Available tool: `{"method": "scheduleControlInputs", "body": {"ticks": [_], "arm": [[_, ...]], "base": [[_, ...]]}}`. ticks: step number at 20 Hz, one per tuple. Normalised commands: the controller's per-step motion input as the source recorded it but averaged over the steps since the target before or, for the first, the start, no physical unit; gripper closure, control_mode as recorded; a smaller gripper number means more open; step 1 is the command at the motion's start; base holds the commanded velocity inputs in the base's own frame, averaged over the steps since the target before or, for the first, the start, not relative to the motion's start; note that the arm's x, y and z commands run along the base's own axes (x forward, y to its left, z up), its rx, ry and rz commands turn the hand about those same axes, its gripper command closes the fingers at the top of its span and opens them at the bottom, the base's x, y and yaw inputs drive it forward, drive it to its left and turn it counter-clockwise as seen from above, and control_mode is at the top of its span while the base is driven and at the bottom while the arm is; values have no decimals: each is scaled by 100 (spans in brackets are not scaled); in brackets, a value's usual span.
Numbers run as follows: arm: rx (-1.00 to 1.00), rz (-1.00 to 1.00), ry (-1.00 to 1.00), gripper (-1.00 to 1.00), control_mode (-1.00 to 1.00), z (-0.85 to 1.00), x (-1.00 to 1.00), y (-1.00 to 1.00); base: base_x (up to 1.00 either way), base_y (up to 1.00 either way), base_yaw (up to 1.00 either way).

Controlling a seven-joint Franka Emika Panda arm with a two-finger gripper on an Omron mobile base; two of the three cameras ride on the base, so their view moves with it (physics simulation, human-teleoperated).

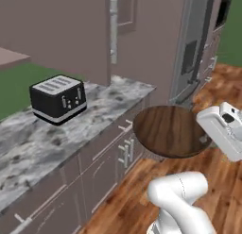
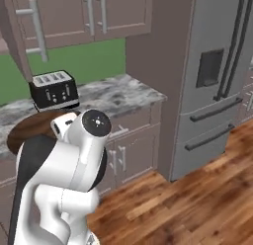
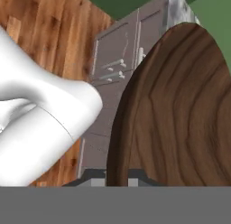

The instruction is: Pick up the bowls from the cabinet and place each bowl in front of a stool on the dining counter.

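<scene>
You have one wooden bowl (image 1: 170, 130) carried in the air, clear of any surface: in the left base view it sits level beyond the front edge of the marble surface (image 1: 28, 143), above the wood floor (image 1: 142, 200) and the taupe drawer fronts (image 1: 113, 153). The fingers (image 3: 116, 180) are closed on the bowl's rim; in the hand view the rim rises edge-on from between them, with the grained wall filling the right side. In the right base view the bowl peeks out as a dark arc to the left of the arm. The black toaster (image 1: 58, 98) stands on the marble surface, well apart from the bowl. The steel refrigerator (image 2: 217, 81) stands to the right, beyond the end of the surface.
</scene>
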Motion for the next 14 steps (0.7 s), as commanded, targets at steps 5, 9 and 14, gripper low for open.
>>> {"method": "scheduleControlInputs", "body": {"ticks": [5,9,14], "arm": [[0,0,0,100,100,0,0,0],[0,0,0,100,100,0,0,0],[0,0,0,100,100,0,0,0]], "base": [[15,-89,-82],[29,-71,-82],[59,-47,-74]]}}
